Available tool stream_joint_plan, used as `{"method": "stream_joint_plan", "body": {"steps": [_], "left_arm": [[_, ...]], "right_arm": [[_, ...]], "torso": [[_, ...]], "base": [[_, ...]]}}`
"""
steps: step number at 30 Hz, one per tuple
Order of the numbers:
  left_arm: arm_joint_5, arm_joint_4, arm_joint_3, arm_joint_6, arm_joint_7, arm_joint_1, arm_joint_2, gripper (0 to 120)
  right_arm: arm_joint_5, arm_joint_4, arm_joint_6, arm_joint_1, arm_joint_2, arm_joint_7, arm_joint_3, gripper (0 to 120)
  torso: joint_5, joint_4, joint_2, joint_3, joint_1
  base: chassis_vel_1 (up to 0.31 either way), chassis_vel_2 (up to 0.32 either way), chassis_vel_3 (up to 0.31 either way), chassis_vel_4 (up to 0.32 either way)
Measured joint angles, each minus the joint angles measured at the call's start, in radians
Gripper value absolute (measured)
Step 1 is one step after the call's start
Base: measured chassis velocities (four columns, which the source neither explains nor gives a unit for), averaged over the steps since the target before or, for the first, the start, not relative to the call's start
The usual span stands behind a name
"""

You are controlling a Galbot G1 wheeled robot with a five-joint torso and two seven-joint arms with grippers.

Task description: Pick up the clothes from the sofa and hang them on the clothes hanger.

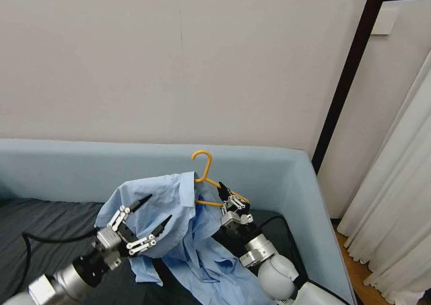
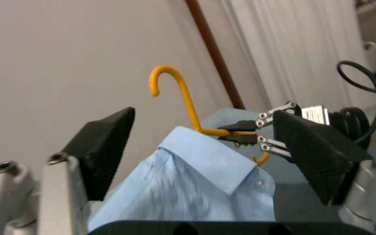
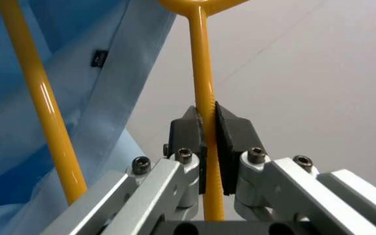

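Shirt (image 1: 178, 202) on hanger (image 1: 209, 164), apparently above sofa (image 1: 67, 167).

Yellow hanger (image 1: 205, 172): you get hook and one bare shoulder; other half buried under blue shirt (image 1: 195, 248). Shirt's lower end runs off head view's bottom edge. Right wrist view crops hanger's top. Sleeves lost in folds.

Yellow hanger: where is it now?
Head view, near centre: yellow hanger gripped by the right hand before the sofa backrest, one arm inside the collar of the blue shirt.
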Motion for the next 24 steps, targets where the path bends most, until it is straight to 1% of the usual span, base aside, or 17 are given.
{"method": "stream_joint_plan", "body": {"steps": [1,2,3,4,6,7,9,10,12,15,16,19,20,22,24], "left_arm": [[-0.036,0.023,-0.005,0.006,0.041,-0.022,0.038,91],[-0.070,0.047,-0.005,0.015,0.079,-0.043,0.073,97],[-0.111,0.080,-0.001,0.025,0.121,-0.071,0.111,98],[-0.111,0.080,-0.001,0.025,0.121,-0.071,0.111,98],[-0.158,0.125,0.008,0.037,0.186,-0.104,0.157,100],[-0.192,0.161,0.014,0.046,0.241,-0.126,0.186,100],[-0.242,0.217,0.031,0.070,0.313,-0.166,0.226,100],[-0.242,0.217,0.031,0.070,0.313,-0.166,0.226,100],[-0.297,0.260,0.037,0.102,0.370,-0.188,0.252,100],[-0.352,0.305,0.041,0.144,0.426,-0.205,0.275,100],[-0.352,0.305,0.041,0.144,0.426,-0.205,0.275,100],[-0.384,0.335,0.043,0.178,0.472,-0.210,0.297,100],[-0.384,0.335,0.043,0.178,0.472,-0.210,0.297,100],[-0.391,0.359,0.046,0.197,0.506,-0.216,0.318,100],[-0.382,0.376,0.049,0.201,0.514,-0.216,0.330,100]], "right_arm": [[-0.011,-0.003,0.005,0.000,0.002,-0.005,0.000,4],[-0.020,-0.005,0.008,0.000,0.003,-0.009,0.001,4],[-0.029,-0.006,0.013,0.001,0.004,-0.015,0.002,4],[-0.029,-0.006,0.013,0.001,0.004,-0.015,0.002,4],[-0.042,-0.007,0.019,0.006,0.006,-0.021,0.003,4],[-0.054,-0.007,0.024,0.012,0.009,-0.025,0.002,4],[-0.068,-0.007,0.033,0.023,0.014,-0.034,-0.004,4],[-0.068,-0.007,0.033,0.023,0.014,-0.034,-0.004,4],[-0.062,-0.009,0.034,0.035,0.023,-0.036,-0.020,4],[-0.040,-0.014,0.035,0.046,0.038,-0.036,-0.051,4],[-0.040,-0.014,0.035,0.046,0.038,-0.036,-0.051,4],[-0.040,-0.021,0.037,0.054,0.054,-0.039,-0.074,4],[-0.040,-0.021,0.037,0.054,0.054,-0.039,-0.074,4],[-0.047,-0.021,0.038,0.057,0.068,-0.040,-0.086,4],[-0.056,-0.020,0.040,0.059,0.081,-0.042,-0.090,4]], "torso": [[-0.0002,-0.0001,0.000,0.000,0.000],[0.0001,-0.0002,0.000,0.000,0.000],[-0.0001,-0.0001,0.000,0.000,0.000],[-0.0001,-0.0001,0.000,0.000,0.000],[-0.0001,-0.0002,0.000,0.000,0.000],[-0.0001,-0.0002,0.000,0.000,0.000],[-0.0002,0.0002,0.000,0.000,0.000],[-0.0002,0.0002,0.000,0.000,0.000],[-0.0002,0.0000,0.000,0.000,0.000],[-0.0003,0.0003,0.000,0.000,0.000],[-0.0003,0.0003,0.000,0.000,0.000],[-0.0002,0.0001,0.000,0.000,0.000],[-0.0002,0.0001,0.000,0.000,0.000],[-0.0001,0.0002,0.000,0.000,0.000],[-0.0001,0.0000,0.000,0.000,0.000]], "base": [[0.000,0.000,0.000,0.000],[0.000,0.000,0.000,0.000],[0.000,0.000,0.000,0.000],[0.000,0.000,0.000,0.000],[0.000,0.000,0.000,0.000],[0.000,0.000,0.000,0.000],[0.000,0.000,0.000,0.000],[0.000,0.000,0.000,0.000],[0.000,0.000,0.000,0.000],[0.000,0.000,0.000,0.000],[0.000,0.000,0.000,0.000],[0.000,0.000,0.000,0.000],[0.000,0.000,0.000,0.000],[0.000,0.000,0.000,0.000],[0.000,0.000,0.000,0.000]]}}
